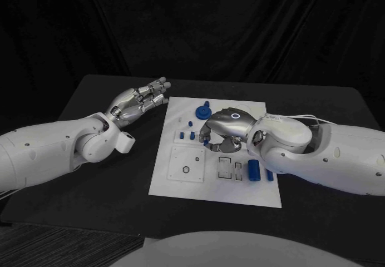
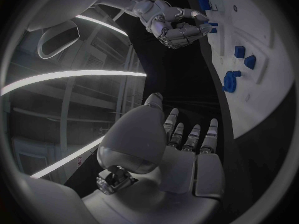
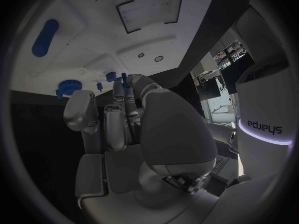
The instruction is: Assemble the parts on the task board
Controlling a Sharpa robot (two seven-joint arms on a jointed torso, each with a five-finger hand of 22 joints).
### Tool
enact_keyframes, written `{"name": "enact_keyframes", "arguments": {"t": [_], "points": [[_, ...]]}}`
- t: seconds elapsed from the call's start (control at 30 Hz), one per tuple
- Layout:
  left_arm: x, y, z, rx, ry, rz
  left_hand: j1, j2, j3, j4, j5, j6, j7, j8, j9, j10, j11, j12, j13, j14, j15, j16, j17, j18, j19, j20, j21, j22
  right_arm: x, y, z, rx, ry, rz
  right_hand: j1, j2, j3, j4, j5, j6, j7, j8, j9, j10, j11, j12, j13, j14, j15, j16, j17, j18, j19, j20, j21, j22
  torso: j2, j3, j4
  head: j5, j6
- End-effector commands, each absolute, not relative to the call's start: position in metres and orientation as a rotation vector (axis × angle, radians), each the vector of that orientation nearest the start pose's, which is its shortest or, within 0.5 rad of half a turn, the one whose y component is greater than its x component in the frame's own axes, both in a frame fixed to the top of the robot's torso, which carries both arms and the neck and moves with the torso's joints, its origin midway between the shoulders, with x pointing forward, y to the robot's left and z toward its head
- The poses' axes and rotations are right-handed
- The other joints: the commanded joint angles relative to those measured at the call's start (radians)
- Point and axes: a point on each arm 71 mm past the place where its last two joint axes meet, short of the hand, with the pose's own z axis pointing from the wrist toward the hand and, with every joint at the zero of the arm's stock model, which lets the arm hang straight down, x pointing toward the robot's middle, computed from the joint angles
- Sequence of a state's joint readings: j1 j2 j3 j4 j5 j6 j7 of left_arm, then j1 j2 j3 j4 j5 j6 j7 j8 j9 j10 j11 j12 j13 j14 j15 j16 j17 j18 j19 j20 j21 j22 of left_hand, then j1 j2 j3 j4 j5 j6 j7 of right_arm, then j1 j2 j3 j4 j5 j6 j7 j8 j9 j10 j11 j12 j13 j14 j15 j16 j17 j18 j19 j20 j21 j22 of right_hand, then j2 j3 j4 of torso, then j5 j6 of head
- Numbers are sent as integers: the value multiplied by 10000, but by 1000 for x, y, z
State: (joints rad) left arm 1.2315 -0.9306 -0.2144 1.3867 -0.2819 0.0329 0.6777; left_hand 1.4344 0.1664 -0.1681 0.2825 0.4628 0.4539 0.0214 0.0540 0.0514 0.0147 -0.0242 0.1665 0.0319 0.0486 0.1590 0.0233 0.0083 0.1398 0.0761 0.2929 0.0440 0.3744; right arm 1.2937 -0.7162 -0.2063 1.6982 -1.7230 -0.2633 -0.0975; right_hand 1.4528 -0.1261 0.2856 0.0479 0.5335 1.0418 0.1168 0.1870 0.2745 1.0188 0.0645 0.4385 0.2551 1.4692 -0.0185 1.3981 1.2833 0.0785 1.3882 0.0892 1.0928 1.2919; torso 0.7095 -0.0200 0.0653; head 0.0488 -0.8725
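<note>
The white task board (image 1: 216, 183) lies in the middle of the black table. My right hand (image 1: 223, 132) hangs over its centre with the fingers curled down; the fingertips (image 3: 124, 92) sit right at a small blue part (image 3: 126, 80), and a grip cannot be made out. Two small blue pegs (image 1: 188, 135) stand just beside that hand. A blue gear-like part (image 1: 203, 110) sits near the board's far edge. A blue cylinder (image 1: 253, 169) lies on the board's near right. My left hand (image 1: 141, 100) hovers over the table left of the board, fingers stretched out and holding nothing.
A square white plate with an oval hole (image 1: 187, 164) sits on the board's near left, and slotted recesses (image 1: 231, 168) lie beside it. Bare black table (image 1: 104, 189) surrounds the board. My right forearm (image 1: 321, 153) covers the board's right edge.
</note>
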Motion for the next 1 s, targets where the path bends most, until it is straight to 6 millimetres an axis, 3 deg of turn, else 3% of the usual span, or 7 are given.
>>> {"name": "enact_keyframes", "arguments": {"t": [0.03, 0.57, 1.0], "points": [[473, 275, -198, -5672, 13443, -17965, 111, 12, -341, -11, 174, 15, 23, -98, -60, -21, 96, 174, -49, -12, -31, 115, 69, 280, 32, -27, -31, -99, 420, -85, -191, -7199, 15983, 7481, 126, 172, 223, -143, -31, 57, 63, 179, 274, 145, -49, -4, -28, 229, 18, 72, 109, 137, 30, -17, 213, 1584, 14, 5, 2, 29, -1], [472, 275, -198, -5693, 13491, -18003, 166, 46, -324, -17, 234, 28, 49, -96, -59, -18, 126, 184, -49, -9, -53, 131, 74, 285, 29, -33, -34, -117, 414, -70, -203, -7371, 15965, 7982, 136, 201, 248, -163, -18, 45, 68, 160, 279, 154, -47, -15, -34, 240, 22, 96, 147, 133, 34, -15, 229, 1587, 24, -9, 7, 121, -1], [473, 275, -199, -5716, 13522, -17975, 184, 55, -318, -22, 252, 41, 55, -94, -58, -19, 132, 187, -49, -10, -54, 133, 74, 287, 28, -33, -35, -125, 409, -65, -208, -7449, 16106, 8156, 133, 208, 252, -168, -13, 50, 69, 159, 284, 164, -46, -16, -34, 237, 23, 90, 136, 135, 29, -15, 221, 1584, 19, -12, 3, 90, -1]]}}
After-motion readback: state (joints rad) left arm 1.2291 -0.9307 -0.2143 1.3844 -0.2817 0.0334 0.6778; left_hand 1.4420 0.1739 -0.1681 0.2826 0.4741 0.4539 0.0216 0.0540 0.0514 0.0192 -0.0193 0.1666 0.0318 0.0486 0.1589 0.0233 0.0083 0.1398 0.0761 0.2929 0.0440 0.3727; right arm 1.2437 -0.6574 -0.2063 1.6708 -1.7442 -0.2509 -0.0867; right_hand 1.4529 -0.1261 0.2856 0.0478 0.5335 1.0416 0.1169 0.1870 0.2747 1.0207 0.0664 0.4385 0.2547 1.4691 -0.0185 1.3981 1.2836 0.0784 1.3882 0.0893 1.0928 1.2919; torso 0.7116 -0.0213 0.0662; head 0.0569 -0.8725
